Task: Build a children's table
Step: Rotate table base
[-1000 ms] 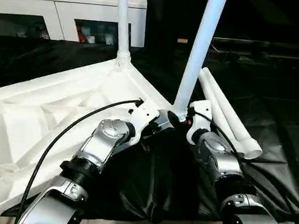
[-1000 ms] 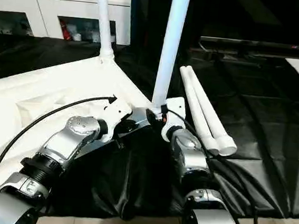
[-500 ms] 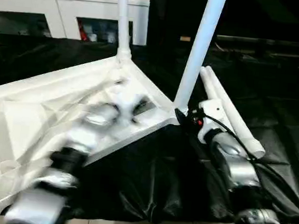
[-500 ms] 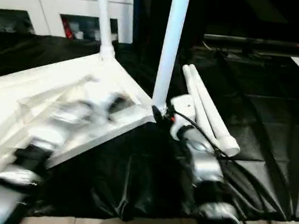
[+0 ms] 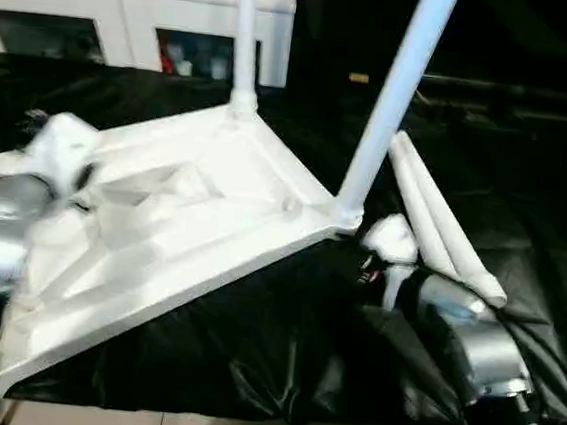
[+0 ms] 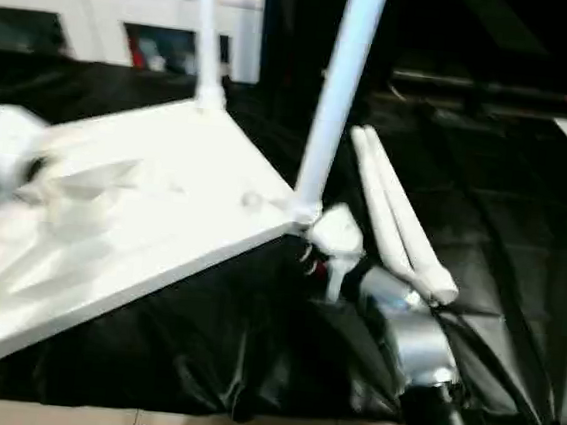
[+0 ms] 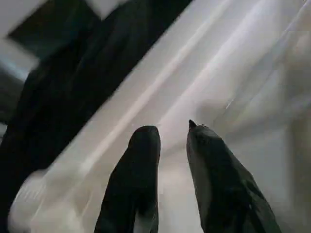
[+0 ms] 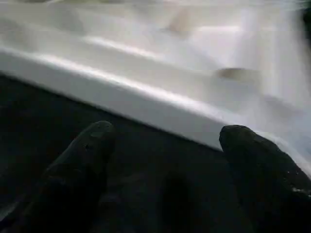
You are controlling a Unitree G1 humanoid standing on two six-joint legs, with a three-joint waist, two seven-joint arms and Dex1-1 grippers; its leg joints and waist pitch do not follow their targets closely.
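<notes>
Surface: black-covered table [image 5: 251,340], white cabinet [image 5: 131,17] behind.
Tabletop [image 5: 183,213]: upside down on cover, two legs [image 5: 394,103] upright in far corner sockets.
Spare legs [image 5: 443,228]: flat, beside right corner.
Right gripper [image 8: 165,145]: wide apart, empty, near tabletop edge.
Left gripper [image 7: 172,133]: narrowly parted, empty, over ribbed underside.

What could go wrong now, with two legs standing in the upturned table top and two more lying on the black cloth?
1. The near leg leans in its corner socket, so it may not be seated fully and could tip out if bumped.
2. The right gripper, jaws open, is close to the table top edge and could knock it.
3. The two loose legs could roll off the black cloth.
</notes>
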